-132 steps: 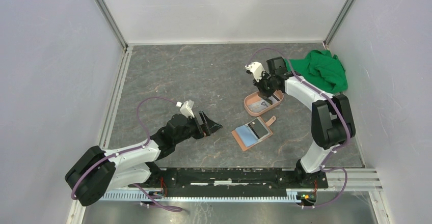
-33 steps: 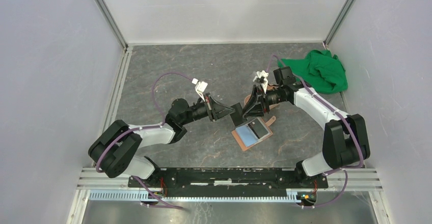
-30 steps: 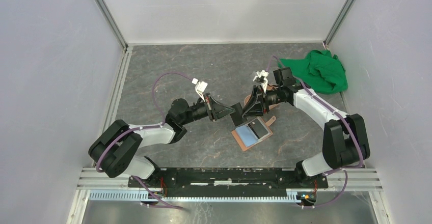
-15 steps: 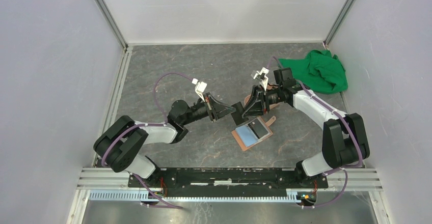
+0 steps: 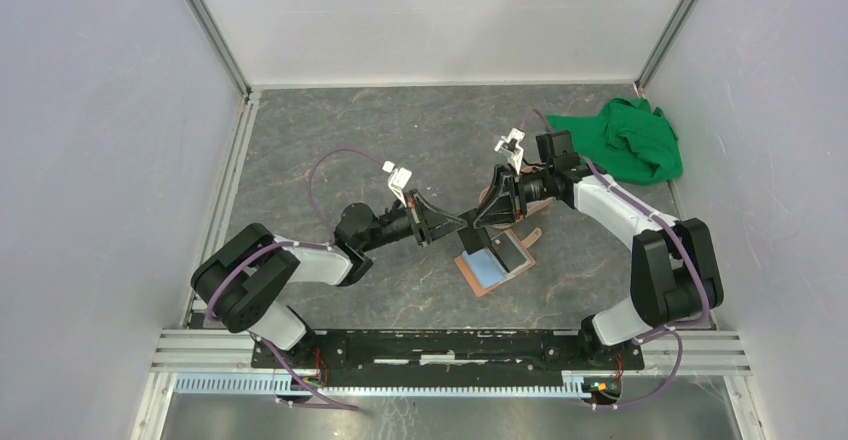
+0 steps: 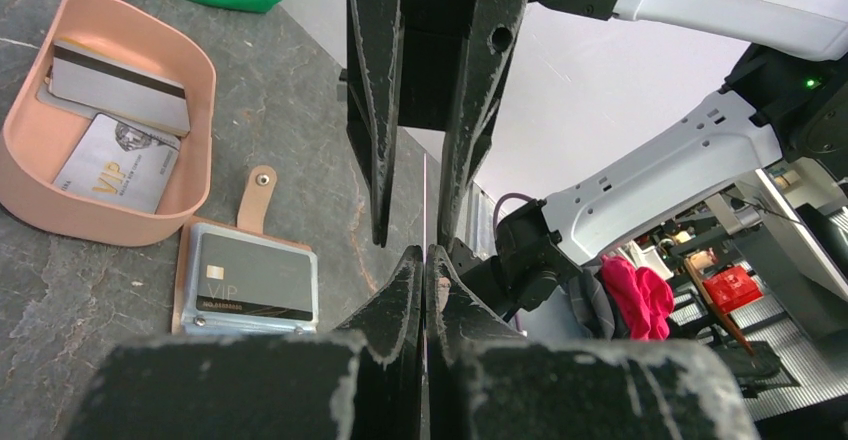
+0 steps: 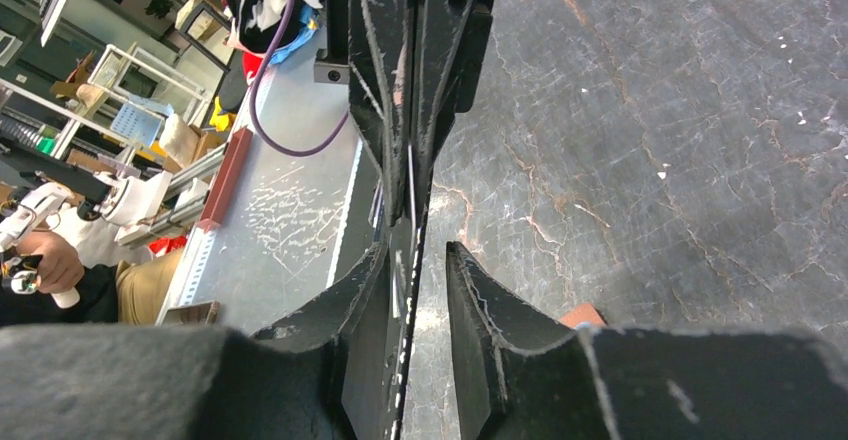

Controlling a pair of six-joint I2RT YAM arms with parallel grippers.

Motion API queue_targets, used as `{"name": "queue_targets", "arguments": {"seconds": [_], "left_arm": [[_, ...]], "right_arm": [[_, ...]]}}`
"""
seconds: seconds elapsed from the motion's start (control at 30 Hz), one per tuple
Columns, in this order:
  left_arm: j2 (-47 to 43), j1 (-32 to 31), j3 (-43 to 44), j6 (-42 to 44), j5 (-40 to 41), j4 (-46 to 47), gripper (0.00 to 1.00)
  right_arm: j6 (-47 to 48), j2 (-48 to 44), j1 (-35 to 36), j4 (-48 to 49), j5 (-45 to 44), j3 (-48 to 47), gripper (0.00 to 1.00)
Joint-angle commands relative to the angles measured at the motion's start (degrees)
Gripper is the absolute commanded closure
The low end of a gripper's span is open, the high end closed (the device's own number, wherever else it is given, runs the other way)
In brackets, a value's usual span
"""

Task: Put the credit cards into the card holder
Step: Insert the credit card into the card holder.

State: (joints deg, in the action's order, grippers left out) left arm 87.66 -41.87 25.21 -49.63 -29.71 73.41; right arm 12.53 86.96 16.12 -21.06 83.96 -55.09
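left gripper (image 5: 458, 223) has met right gripper (image 5: 480, 213) mid-air, pinching the card (image 6: 424, 200) edge-on.

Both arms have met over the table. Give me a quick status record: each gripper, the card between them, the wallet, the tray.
left gripper: shut on a thin dark plastic card, seen edge-on, above the table
right gripper: open, one finger on each side of that card
card holder: tan-brown leather-like wallet, lying open, black card in it
tray: pink oval tray beside the wallet, holding three grey-white cards
other: green cloth, far right corner
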Motion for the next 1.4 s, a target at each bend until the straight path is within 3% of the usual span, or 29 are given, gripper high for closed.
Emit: {"name": "queue_targets", "arguments": {"seconds": [0.0, 0.27, 0.53, 0.7, 0.77, 0.87, 0.9, 1.0, 1.13, 1.3, 1.37], "left_arm": [[-0.06, -0.5, -1.4, -1.35, 2.32, 4.51, 0.98], [0.13, -0.58, -3.8, -2.6, 4.35, 7.8, 0.98], [0.32, -0.67, -3.29, -3.01, 4.69, 8.22, 0.98], [0.91, -1.0, -2.98, -3.2, 4.75, 8.53, 0.98], [1.38, -1.11, -2.89, -3.38, 4.98, 8.86, 0.98], [1.51, -1.2, -2.98, -3.55, 5.17, 9.28, 0.97], [1.36, -1.2, -3.1, -3.55, 5.42, 9.18, 0.96], [-0.49, -1.11, -4.28, -4.41, 8.46, 5.21, 0.64], [-7.84, -1.11, -7.07, -2.82, 14.1, -8.09, 0.4], [-19.37, -2.08, -4.75, -0.99, 19.16, -36.03, 0.36], [-21.48, -4.16, -4.66, -2.24, 20.06, -39.25, 0.36]], "right_arm": [[-7.6, -2.05, 0.22, 8.87, -1.42, 1.31, 0.68], [-12.45, -3.44, 0.17, 14.66, -2.24, 3.4, 0.79], [-14.12, -2.67, 0.82, 15.35, -2.14, 3.85, 0.72], [-14.25, -2.51, 1.68, 15.36, -1.52, 3.85, 0.73], [-14.3, -2.66, 2.2, 15.4, -1.43, 3.85, 0.78], [-14.2, -2.79, 2.24, 15.43, -1.76, 3.85, 1.0], [-14.14, -2.98, 2.2, 15.6, -2.12, 3.94, 1.0], [-13.25, -4.15, 1.95, 15.38, -4.2, 3.94, 1.0], [-9.7, -7.56, -1.1, 13.04, -11.31, 4.29, 1.0], [0.0, -9.41, -5.77, 3.4, -18.22, 6.63, 1.0], [2.34, -8.58, -7.57, 0.62, -17.9, 8.43, 1.0]]}}
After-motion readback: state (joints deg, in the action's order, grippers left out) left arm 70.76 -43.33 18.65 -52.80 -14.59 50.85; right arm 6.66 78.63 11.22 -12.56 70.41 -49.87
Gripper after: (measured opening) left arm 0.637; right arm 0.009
